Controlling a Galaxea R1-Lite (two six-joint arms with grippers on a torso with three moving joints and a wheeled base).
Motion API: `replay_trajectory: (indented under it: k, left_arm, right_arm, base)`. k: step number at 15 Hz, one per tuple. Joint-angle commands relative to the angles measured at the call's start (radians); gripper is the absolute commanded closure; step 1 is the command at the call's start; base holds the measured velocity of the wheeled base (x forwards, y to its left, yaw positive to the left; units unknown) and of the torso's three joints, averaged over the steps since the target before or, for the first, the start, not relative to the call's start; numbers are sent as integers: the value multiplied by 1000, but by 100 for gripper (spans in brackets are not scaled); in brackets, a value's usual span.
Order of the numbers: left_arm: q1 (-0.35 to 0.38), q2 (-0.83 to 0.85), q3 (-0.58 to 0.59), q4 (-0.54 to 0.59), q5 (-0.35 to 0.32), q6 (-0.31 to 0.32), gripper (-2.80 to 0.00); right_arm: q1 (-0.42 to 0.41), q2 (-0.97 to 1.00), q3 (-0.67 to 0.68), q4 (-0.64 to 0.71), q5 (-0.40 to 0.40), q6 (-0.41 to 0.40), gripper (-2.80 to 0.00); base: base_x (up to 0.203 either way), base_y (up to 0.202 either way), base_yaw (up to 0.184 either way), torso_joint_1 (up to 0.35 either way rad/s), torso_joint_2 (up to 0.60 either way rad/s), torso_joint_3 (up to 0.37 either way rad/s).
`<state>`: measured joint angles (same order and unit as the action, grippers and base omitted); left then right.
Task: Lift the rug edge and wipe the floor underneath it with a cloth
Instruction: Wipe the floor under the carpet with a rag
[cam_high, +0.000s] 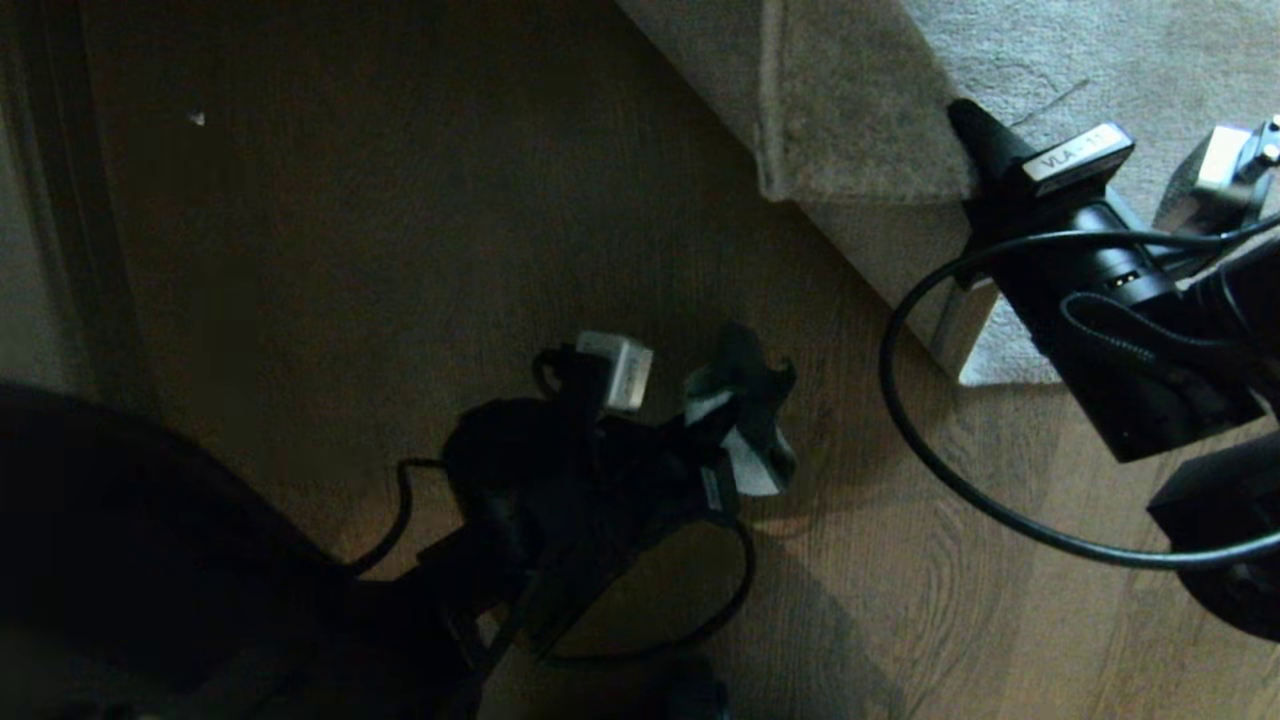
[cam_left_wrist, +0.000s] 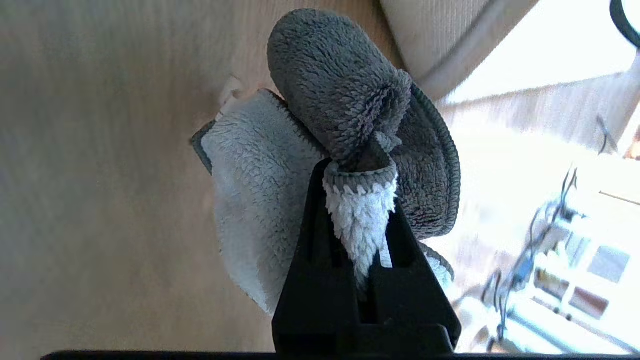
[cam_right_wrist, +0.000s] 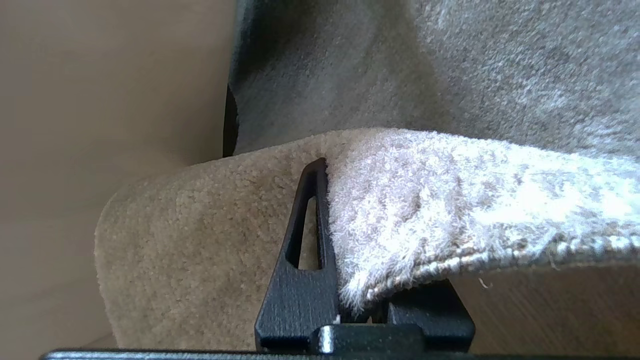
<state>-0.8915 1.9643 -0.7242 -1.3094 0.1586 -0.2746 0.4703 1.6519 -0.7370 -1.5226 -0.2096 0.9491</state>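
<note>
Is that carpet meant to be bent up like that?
The rug edge is folded up off the floor, pinched by the right gripper. The left gripper grips a bunched cloth. Nothing looks damaged.

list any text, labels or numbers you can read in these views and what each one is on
"VLA-1…": a white label on top of the right gripper, which holds the rug edge; the end of the text is too blurred to read.
A white tag on the left arm, near the cloth: markings too dark and blurred to read.
Left and right wrist views: no text.
</note>
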Motion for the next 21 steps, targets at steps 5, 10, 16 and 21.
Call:
replay_trajectory:
  k: [5, 10, 16, 21]
  left_arm:
    - [76, 157, -210, -51, 17, -1, 0]
    - [255, 148, -244, -65, 12, -1, 0]
    - [415, 26, -241, -67, 19, -7, 0]
    - [468, -96, -146, -69, 21, -9, 0]
  right_arm:
    - [-7, 0, -1, -47, -4, 5, 0]
    - [-7, -1, -1, -47, -4, 5, 0]
    - [-4, -3, 2, -47, -2, 5, 0]
    - [0, -17, 32, -47, -1, 7, 0]
  base:
    - [0, 0, 0, 0, 0, 0]
    - [0, 0, 0, 0, 0, 0]
    - [0, 0, 0, 0, 0, 0]
    - [0, 0, 0, 0, 0, 0]
